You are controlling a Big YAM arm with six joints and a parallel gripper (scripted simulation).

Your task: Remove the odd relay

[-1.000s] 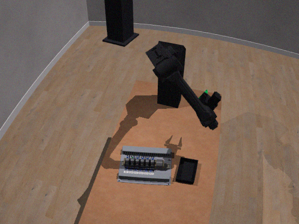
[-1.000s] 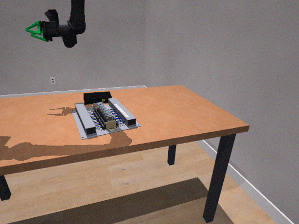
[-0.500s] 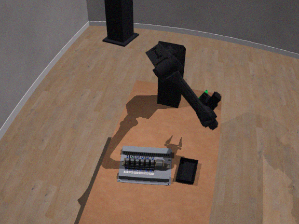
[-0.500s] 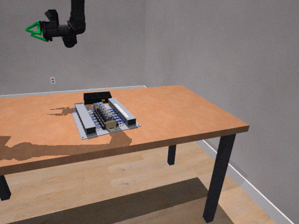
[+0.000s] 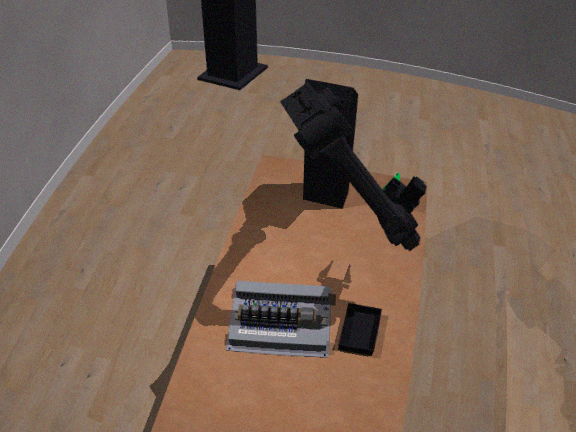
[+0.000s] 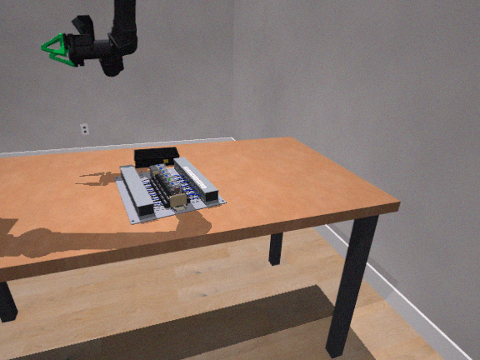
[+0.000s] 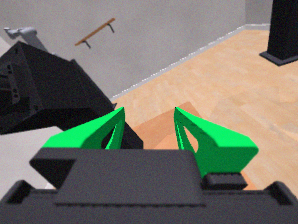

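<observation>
Two bright green, wedge-shaped fingers of the black parallel gripper (image 7: 149, 122) taper to points, partly apart with nothing between them. Below them the gripper's blocky black body fills the lower frame. Through the gap shows a corner of the orange-brown wooden table top (image 7: 162, 130). At left looms a large black angular housing (image 7: 47, 90). Beyond lie light plank flooring (image 7: 230, 75), a grey wall (image 7: 165, 30) with white skirting, and a black square-footed pillar (image 7: 284, 35) at upper right.
</observation>
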